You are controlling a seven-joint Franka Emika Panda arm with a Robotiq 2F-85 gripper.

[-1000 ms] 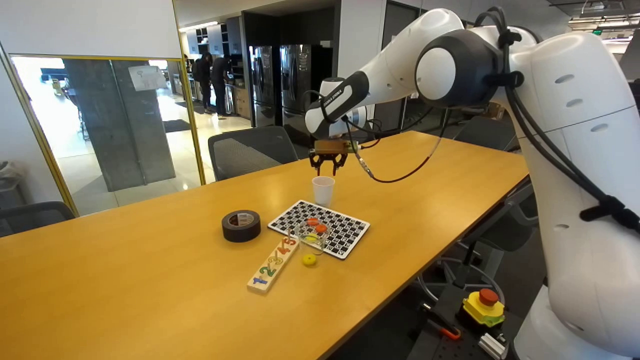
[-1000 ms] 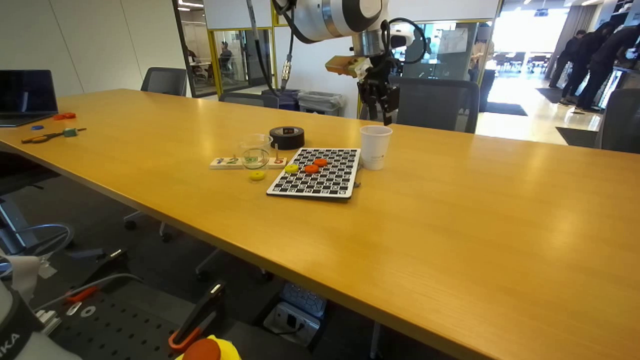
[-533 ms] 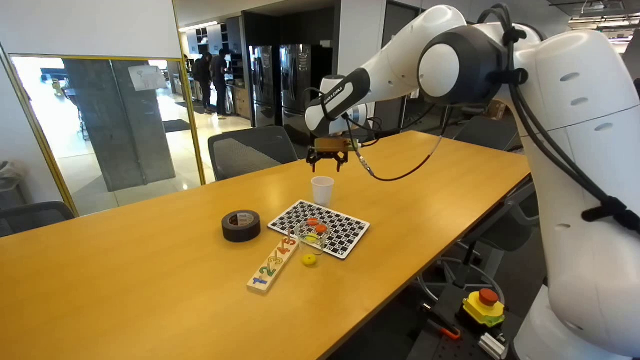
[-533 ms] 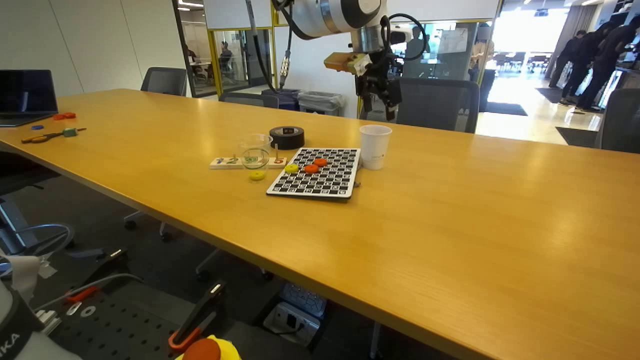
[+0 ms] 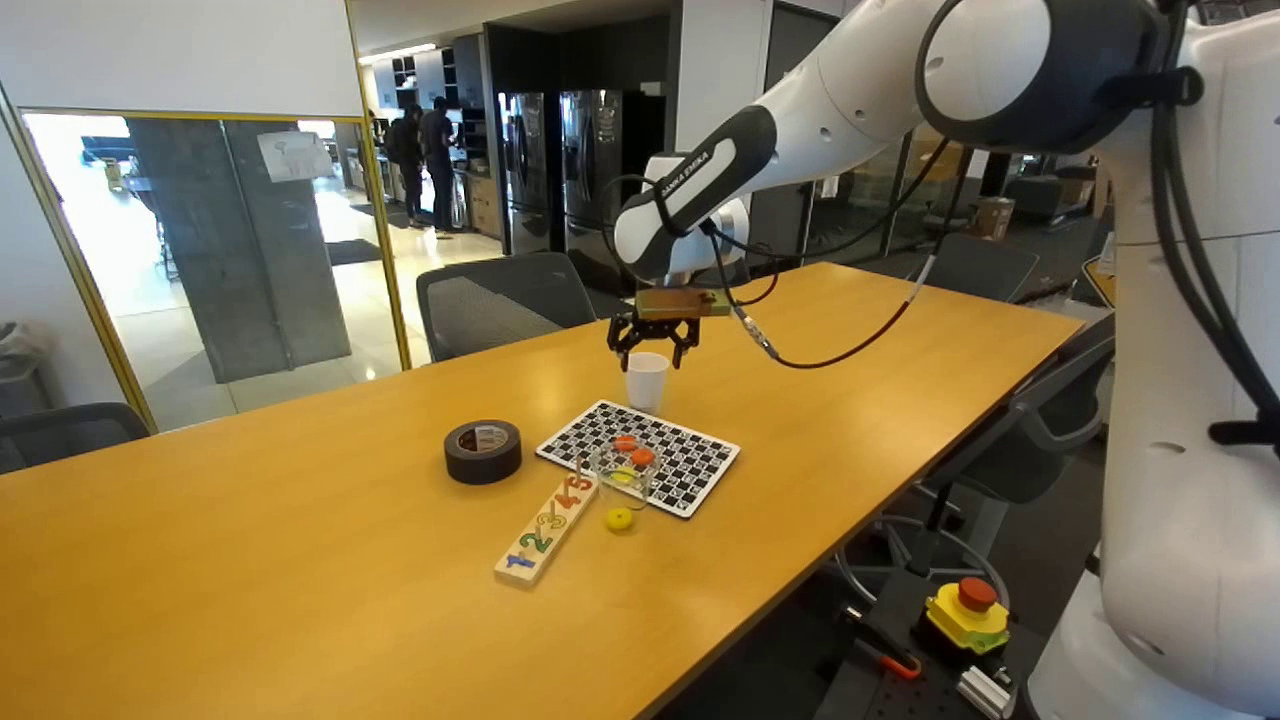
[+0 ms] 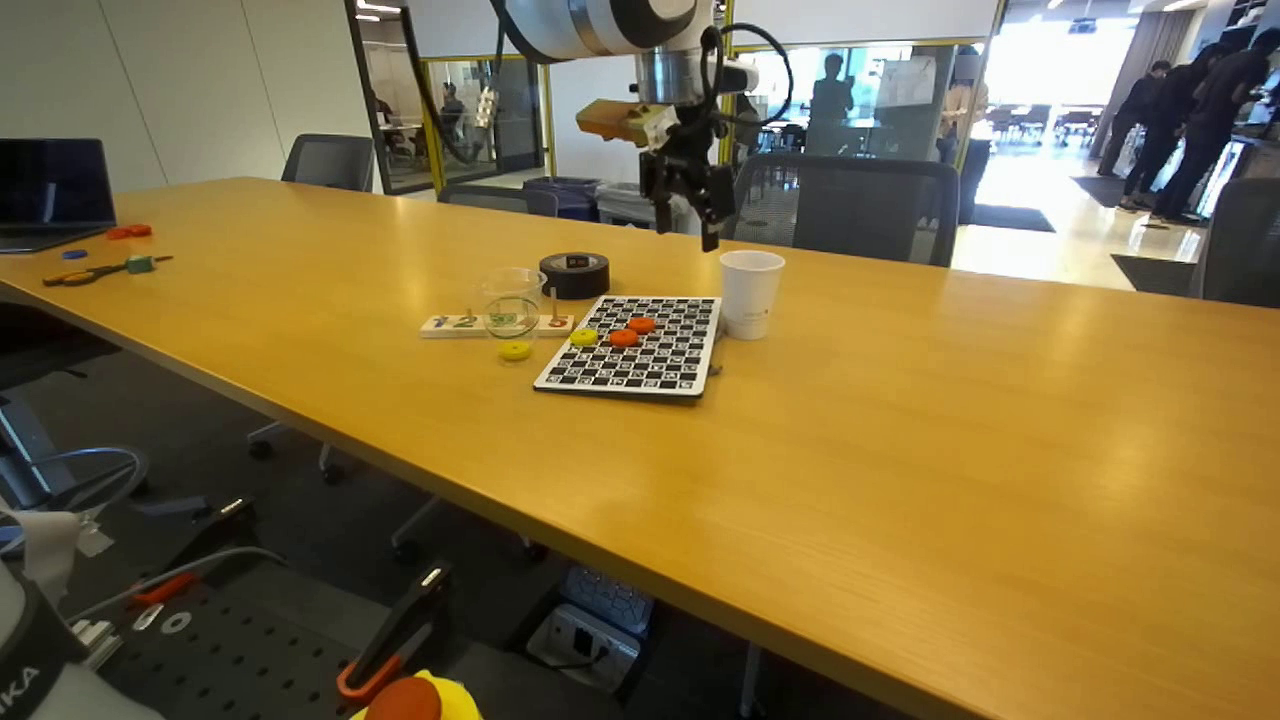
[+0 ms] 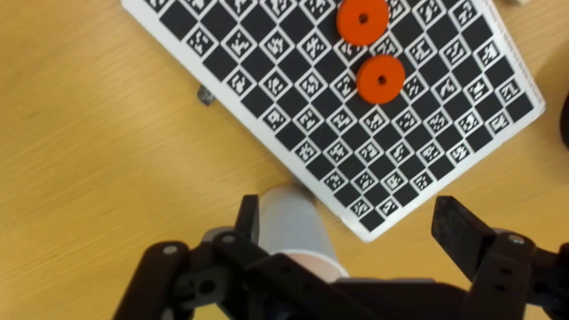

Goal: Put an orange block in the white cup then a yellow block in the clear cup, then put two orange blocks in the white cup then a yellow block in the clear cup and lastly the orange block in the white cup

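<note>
My gripper (image 6: 687,236) is open and holds nothing, raised above the table near the white cup (image 6: 750,295). In the wrist view the white cup (image 7: 291,222) shows beside and below one finger; the inside looks pinkish and its contents are hidden. Two round orange blocks (image 6: 641,325) lie on the checkered board (image 6: 680,372); the wrist view shows both, the nearer orange block (image 7: 381,80) beyond the fingertips. A yellow block (image 6: 583,338) is at the board's edge. Another yellow block (image 6: 515,351) shows through the base of the clear cup (image 6: 512,290), apparently inside it.
A black tape roll (image 5: 482,452) and a wooden number strip with pegs (image 5: 545,530) stand beside the board. At the table's far end are a laptop (image 6: 55,190), orange-red pieces (image 6: 128,231) and a tool (image 6: 85,275). Chairs (image 5: 505,300) line the table.
The jaws were narrower one second ago above the white cup and have spread wide. The gripper has since shifted off the cup, toward the board's side. Cups and blocks have stayed in place.
</note>
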